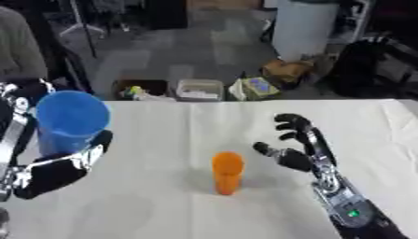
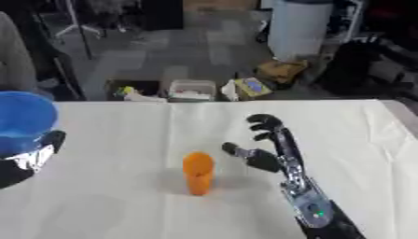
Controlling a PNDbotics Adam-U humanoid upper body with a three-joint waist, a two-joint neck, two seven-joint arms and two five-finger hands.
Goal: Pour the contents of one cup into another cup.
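A large blue cup (image 1: 71,120) is held upright above the table at the left, my left hand (image 1: 61,170) curled round its lower part. A smaller orange cup (image 1: 228,172) stands upright on the white table (image 1: 163,205), near the middle. My right hand (image 1: 299,142) is open a short way to the right of the orange cup, thumb pointing toward it, not touching it. I cannot see what is inside either cup.
Beyond the table's far edge sit bins and boxes (image 1: 200,89) on the floor, plus a white cylinder (image 1: 303,28) and a dark bag (image 1: 367,65). A person's sleeve (image 1: 16,46) shows at the far left.
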